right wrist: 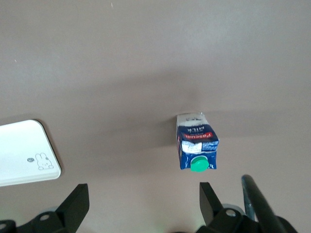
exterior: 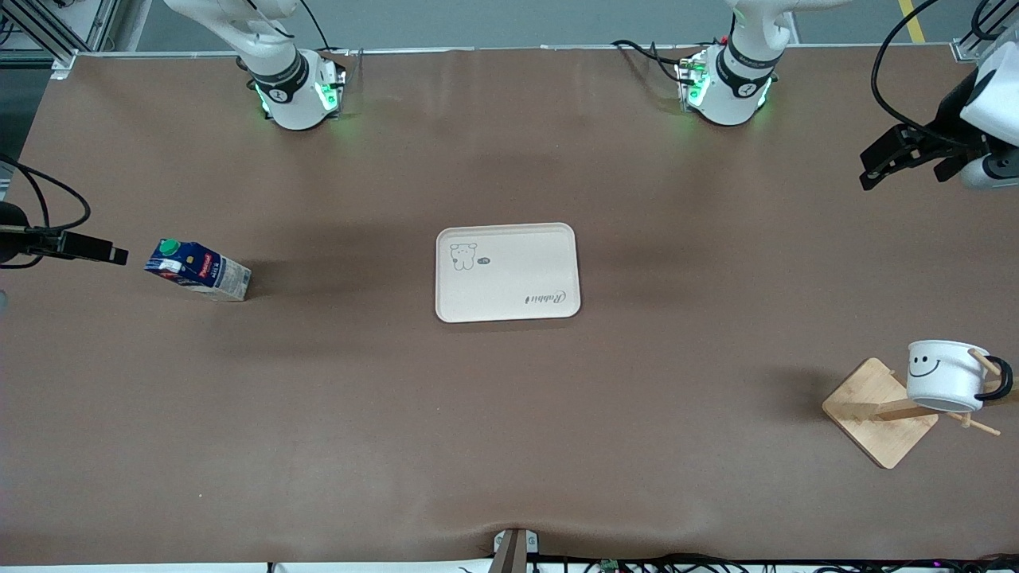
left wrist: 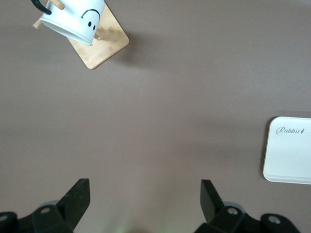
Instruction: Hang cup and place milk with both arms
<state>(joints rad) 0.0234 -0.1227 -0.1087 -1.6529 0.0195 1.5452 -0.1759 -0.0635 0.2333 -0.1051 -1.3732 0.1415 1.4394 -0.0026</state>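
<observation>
The cup [exterior: 946, 374], a white mug with a black smiley, hangs by its black handle on a peg of a wooden rack [exterior: 880, 414] at the left arm's end of the table. It also shows in the left wrist view [left wrist: 73, 19]. The milk [exterior: 197, 270], a dark blue carton with a green cap, stands on the table at the right arm's end and also shows in the right wrist view [right wrist: 196, 144]. My left gripper [exterior: 872, 169] [left wrist: 144, 189] is open, empty, up over bare table. My right gripper [exterior: 111, 253] [right wrist: 143, 191] is open and empty beside the milk, not touching it.
A pale rectangular tray [exterior: 507, 314] with a rabbit drawing lies in the middle of the table, with nothing on it. Its corners show in both wrist views [left wrist: 289, 160] [right wrist: 24, 155]. A brown mat covers the table [exterior: 509, 438].
</observation>
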